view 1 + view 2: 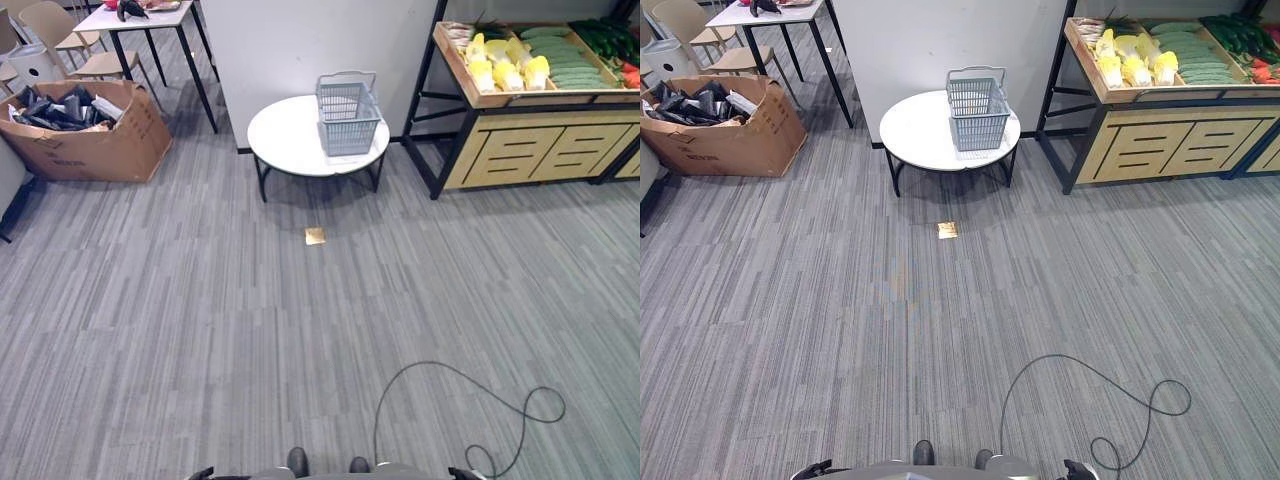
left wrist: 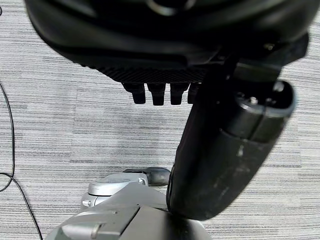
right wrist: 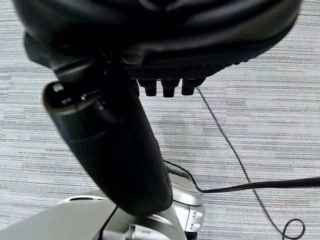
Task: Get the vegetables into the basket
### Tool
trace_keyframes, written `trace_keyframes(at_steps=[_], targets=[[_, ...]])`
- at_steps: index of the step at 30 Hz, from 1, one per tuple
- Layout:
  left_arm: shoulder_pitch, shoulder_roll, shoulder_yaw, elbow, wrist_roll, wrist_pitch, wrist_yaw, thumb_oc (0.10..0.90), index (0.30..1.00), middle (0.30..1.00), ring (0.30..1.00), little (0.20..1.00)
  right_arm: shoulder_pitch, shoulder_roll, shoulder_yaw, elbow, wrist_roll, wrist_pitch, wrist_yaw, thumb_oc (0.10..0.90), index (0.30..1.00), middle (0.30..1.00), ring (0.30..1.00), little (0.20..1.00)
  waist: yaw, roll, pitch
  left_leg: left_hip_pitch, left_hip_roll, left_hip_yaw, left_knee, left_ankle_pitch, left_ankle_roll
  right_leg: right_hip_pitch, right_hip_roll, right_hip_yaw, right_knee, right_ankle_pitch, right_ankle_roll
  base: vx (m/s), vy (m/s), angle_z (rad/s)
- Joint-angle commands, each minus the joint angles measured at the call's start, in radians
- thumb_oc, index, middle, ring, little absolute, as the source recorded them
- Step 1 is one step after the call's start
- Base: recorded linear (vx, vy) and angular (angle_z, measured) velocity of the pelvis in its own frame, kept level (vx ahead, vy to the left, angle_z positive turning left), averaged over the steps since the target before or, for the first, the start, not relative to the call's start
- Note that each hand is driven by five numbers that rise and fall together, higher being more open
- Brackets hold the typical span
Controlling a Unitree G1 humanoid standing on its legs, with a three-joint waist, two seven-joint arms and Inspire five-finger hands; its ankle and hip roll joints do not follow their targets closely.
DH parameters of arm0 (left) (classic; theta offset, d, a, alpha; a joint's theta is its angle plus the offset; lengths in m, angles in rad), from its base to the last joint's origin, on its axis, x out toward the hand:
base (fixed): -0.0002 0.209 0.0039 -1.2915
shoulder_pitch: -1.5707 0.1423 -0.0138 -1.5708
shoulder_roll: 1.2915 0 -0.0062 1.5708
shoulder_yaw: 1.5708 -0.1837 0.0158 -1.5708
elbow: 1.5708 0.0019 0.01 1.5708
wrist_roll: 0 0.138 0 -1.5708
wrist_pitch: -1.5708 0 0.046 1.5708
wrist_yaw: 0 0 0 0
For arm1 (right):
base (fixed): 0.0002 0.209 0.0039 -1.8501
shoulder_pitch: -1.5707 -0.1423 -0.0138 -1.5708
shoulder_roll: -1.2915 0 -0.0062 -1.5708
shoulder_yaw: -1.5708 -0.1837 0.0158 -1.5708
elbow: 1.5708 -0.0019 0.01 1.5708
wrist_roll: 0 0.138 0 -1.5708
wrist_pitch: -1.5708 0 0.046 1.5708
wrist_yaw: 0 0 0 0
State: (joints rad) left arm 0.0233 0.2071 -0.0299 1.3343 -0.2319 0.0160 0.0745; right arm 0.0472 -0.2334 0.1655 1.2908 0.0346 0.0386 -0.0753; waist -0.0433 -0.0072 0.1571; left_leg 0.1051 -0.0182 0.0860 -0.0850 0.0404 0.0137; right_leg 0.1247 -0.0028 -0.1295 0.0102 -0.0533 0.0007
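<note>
A grey-blue plastic basket (image 1: pixel 348 115) stands upright, handle raised, on a round white table (image 1: pixel 285 140) by the far wall. To its right, a wooden market stand (image 1: pixel 520 97) holds the vegetables: yellow ones (image 1: pixel 505 62), pale green cucumbers (image 1: pixel 562 58), darker green ones (image 1: pixel 605 35) and red ones (image 1: pixel 632 74) at the edge. My left hand (image 2: pixel 150 45) hangs over the grey carpet with straight fingers (image 2: pixel 157 94) and holds nothing. My right hand (image 3: pixel 165 40) hangs the same way, open and empty. Both hands are far from the basket and the stand.
A cardboard box (image 1: pixel 95 150) of dark items sits at the left. Behind it are a white desk (image 1: pixel 140 18) and beige chairs (image 1: pixel 60 30). A small gold square (image 1: pixel 315 236) lies on the carpet before the round table. Wide carpet lies between me and the table.
</note>
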Motion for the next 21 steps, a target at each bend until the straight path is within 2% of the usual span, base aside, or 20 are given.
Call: trace_keyframes(at_steps=[1, 5, 11, 21], targets=[[0.01, -0.02, -0.046, 0.017, 0.048, -0.001, 0.009, 0.9, 1.0, 1.0, 1.0, 1.0, -0.028, -0.019, 0.046, 0.026, -0.02, -0.008, -0.016, 0.9, 1.0, 1.0, 1.0, 1.0, 0.004, -0.019, 0.004, 0.026, 0.11, -0.007, 0.004, -0.049, -0.072, -0.03, -0.129, 0.047, -0.097, 0.082, 0.125, 0.0, 0.0, 0.0], [0.009, -0.016, -0.033, 0.005, 0.02, -0.008, 0.01, 0.9, 1.0, 1.0, 1.0, 1.0, -0.025, -0.018, 0.037, 0.025, -0.007, -0.013, -0.017, 0.9, 1.0, 1.0, 1.0, 1.0, 0.005, -0.019, 0.006, 0.025, 0.111, -0.008, 0.002, -0.048, -0.073, -0.03, -0.13, 0.046, -0.097, 0.081, 0.126, 0.0, 0.0, 0.0], [0.015, 0.0, -0.025, 0.044, 0.078, 0.005, 0.052, 0.9, 1.0, 1.0, 1.0, 1.0, -0.032, -0.028, 0.042, 0.02, -0.018, -0.012, -0.027, 0.9, 1.0, 1.0, 1.0, 1.0, 0.007, -0.017, 0.013, 0.024, 0.111, -0.009, 0.002, -0.047, -0.073, -0.032, -0.13, 0.044, -0.097, 0.083, 0.126, 0.0, 0.0, 0.0], [0.002, 0.001, -0.045, 0.024, 0.081, 0.001, 0.061, 0.9, 1.0, 1.0, 1.0, 1.0, -0.035, -0.038, 0.031, 0.013, -0.004, -0.01, -0.037, 0.9, 1.0, 1.0, 1.0, 1.0, 0.0, -0.019, 0.031, 0.0, 0.111, -0.011, 0.041, -0.062, -0.07, -0.045, -0.131, 0.051, -0.082, 0.073, 0.122, 0.0, 0.0, 0.0]])
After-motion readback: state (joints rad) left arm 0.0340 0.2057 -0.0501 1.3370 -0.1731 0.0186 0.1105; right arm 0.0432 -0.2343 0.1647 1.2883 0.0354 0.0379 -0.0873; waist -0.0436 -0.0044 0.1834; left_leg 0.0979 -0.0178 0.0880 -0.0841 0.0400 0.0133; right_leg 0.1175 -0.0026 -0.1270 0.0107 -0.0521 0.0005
